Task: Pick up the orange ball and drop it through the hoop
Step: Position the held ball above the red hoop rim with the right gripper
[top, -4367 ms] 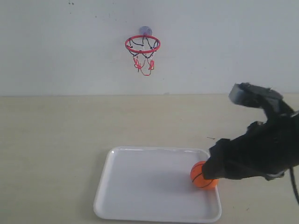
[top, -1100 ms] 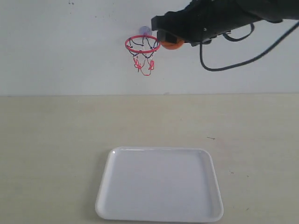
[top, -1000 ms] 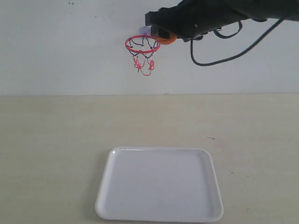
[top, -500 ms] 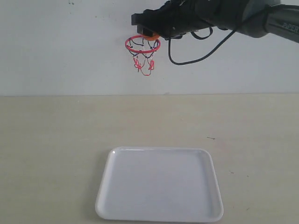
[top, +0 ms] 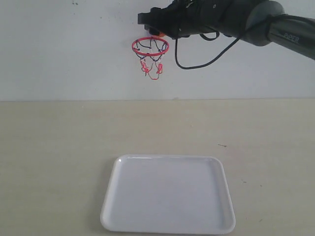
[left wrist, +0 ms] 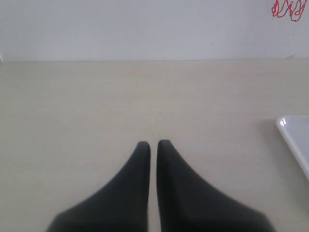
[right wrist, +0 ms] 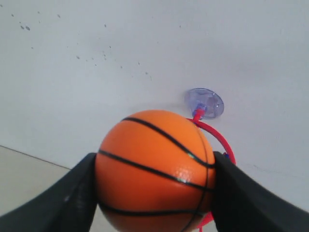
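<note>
The orange ball (right wrist: 154, 169) with black seam lines is clamped between the two dark fingers of my right gripper (right wrist: 153, 181). In the exterior view that gripper (top: 156, 24) hovers just above the hoop (top: 150, 46), and only a sliver of the orange ball (top: 161, 34) shows under it. The hoop has a red ring, a black-and-red net and a bluish suction cup (right wrist: 204, 102) stuck to the wall. Part of the red ring (right wrist: 221, 140) peeks out behind the ball. My left gripper (left wrist: 153, 144) is shut with nothing in it, low over the table.
A white tray (top: 167, 225) lies on the beige table at the front, below the hoop; its corner (left wrist: 294, 137) shows in the left wrist view. A black cable (top: 206, 61) hangs from the right arm beside the hoop.
My right gripper, holding the ball, rose from the tray to hoop height and then slid left until it stood over the ring. In the last half second it barely shifted.
</note>
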`<state>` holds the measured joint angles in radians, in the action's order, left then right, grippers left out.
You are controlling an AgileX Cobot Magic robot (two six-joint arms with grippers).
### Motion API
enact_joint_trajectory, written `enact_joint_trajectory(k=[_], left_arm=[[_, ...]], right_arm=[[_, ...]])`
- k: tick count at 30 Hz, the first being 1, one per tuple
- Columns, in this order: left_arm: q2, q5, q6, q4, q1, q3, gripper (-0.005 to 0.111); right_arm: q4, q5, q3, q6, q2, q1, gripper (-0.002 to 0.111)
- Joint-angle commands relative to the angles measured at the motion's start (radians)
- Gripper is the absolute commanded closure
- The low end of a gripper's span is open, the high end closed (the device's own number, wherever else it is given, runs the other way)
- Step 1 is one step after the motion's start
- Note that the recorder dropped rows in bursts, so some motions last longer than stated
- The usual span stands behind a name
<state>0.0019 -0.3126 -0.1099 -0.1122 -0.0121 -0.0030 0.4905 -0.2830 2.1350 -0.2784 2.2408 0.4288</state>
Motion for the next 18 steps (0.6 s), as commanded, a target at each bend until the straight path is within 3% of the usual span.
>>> enact_joint_trajectory(k=[1,18], left_arm=[[-0.002,0.000,-0.002,0.007,-0.009,0.003,0.103],[-0.002,0.000,-0.002,0.007,-0.009,0.003,0.103]], right_arm=[[0.002,0.054,0.011,-0.005,0.004,0.000,0.108],[0.105,0.163,0.011,-0.003,0.036,0.000,0.108]])
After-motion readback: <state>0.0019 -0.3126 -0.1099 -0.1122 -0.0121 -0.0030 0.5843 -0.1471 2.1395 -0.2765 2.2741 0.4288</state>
